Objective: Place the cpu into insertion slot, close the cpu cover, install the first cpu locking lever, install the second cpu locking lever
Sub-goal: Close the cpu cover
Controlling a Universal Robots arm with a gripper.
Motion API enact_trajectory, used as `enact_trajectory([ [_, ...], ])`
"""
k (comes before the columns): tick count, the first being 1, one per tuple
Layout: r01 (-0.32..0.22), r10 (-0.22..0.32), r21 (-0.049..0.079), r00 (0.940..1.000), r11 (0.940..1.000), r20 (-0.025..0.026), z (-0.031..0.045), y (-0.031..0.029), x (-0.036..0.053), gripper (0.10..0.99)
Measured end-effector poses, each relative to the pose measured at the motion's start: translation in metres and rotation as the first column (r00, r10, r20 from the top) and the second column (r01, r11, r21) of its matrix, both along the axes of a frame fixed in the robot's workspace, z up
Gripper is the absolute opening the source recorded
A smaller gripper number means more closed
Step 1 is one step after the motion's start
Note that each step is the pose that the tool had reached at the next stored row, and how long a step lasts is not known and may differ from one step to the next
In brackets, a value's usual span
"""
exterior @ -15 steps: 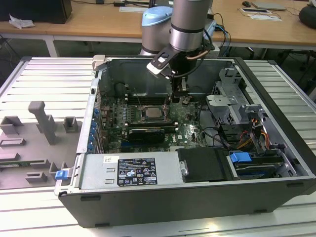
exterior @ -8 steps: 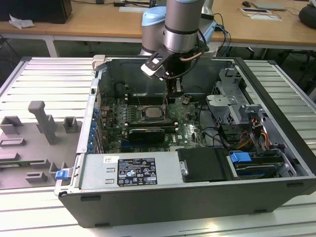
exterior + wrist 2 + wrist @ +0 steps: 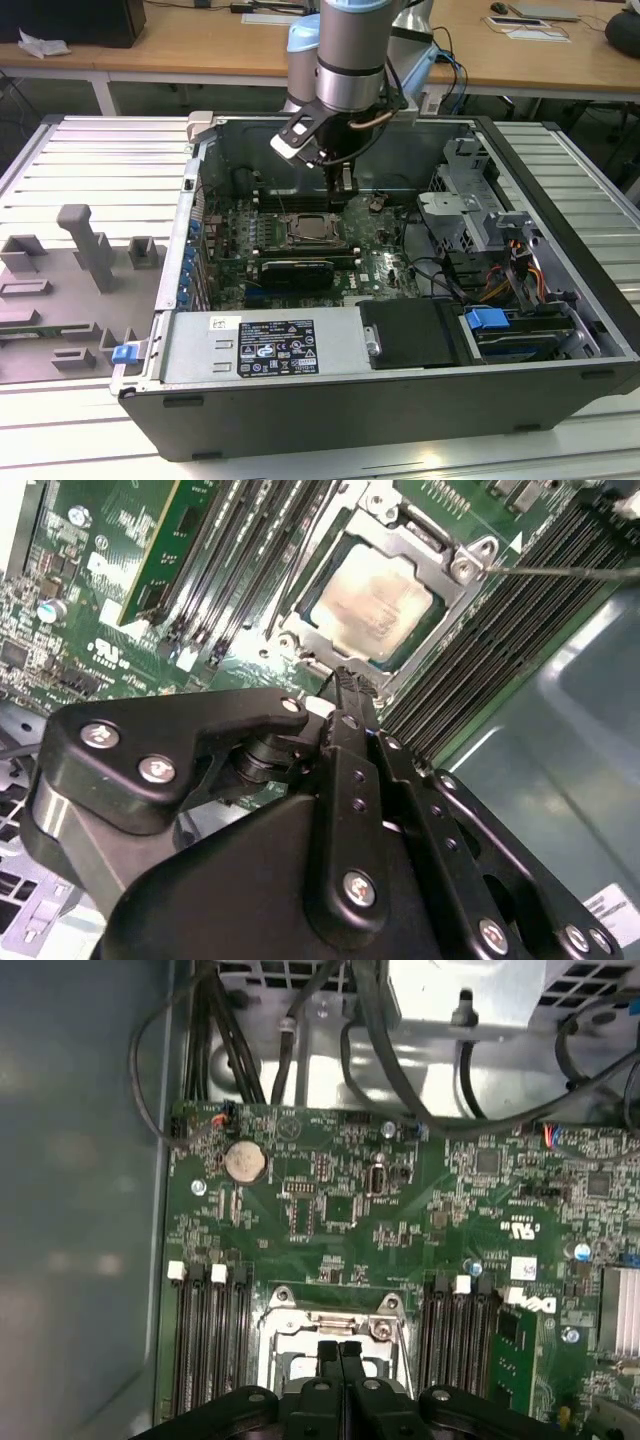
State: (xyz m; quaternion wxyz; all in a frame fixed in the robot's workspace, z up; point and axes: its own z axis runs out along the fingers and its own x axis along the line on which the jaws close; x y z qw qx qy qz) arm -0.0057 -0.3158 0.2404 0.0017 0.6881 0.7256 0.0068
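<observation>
The cpu (image 3: 375,605) lies flat in the insertion slot (image 3: 313,230) on the green board, its pale metal top showing. The silvery cpu cover (image 3: 445,590) lies down around it, its window framing the chip. A thin metal lever rod (image 3: 560,570) sticks out from one corner of the slot across the memory slots. My gripper (image 3: 338,1352) hangs just above the slot's edge (image 3: 300,1322) with its black fingers pressed together and nothing between them. In the exterior view, the gripper (image 3: 342,192) is slightly behind the slot, inside the open computer case.
Long black memory slots (image 3: 205,1330) flank the socket on both sides. Cables (image 3: 250,1050) and a drive cage (image 3: 470,205) crowd the exterior view's right of the case. The case wall (image 3: 560,710) is close by. A grey fixture (image 3: 85,245) stands on the table at the exterior view's left.
</observation>
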Motion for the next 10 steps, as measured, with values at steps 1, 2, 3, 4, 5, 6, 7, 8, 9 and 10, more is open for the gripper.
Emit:
enact_trajectory([
  [1, 0.000, 0.000, 0.000, 1.0000, 1.0000, -0.0001, -0.0003, 0.0000, -0.0024, 0.110],
  [2, 0.000, 0.000, 0.000, 1.0000, 1.0000, 0.0001, -0.0007, 0.0000, -0.0041, 0.110],
  [3, 0.000, 0.000, 0.000, 1.0000, 1.0000, 0.0000, -0.0010, 0.0000, -0.0054, 0.110],
  [4, 0.000, 0.000, 0.000, 1.0000, 1.0000, 0.0001, -0.0013, 0.0000, -0.0064, 0.110],
  [5, 0.000, 0.000, 0.000, 1.0000, 1.0000, 0.0000, -0.0016, 0.0001, -0.0075, 0.110],
  [6, 0.000, 0.000, 0.000, 1.0000, 1.0000, 0.0001, -0.0022, 0.0001, -0.0092, 0.110],
  [7, 0.000, 0.000, 0.000, 1.0000, 1.0000, 0.0000, -0.0029, 0.0002, -0.0114, 0.110],
  [8, 0.000, 0.000, 0.000, 1.0000, 1.0000, 0.0001, -0.0033, 0.0002, -0.0123, 0.110],
  [9, 0.000, 0.000, 0.000, 1.0000, 1.0000, 0.0001, -0.0040, 0.0003, -0.0136, 0.110],
  [10, 0.000, 0.000, 0.000, 1.0000, 1.0000, 0.0000, -0.0060, 0.0003, -0.0163, 0.110],
])
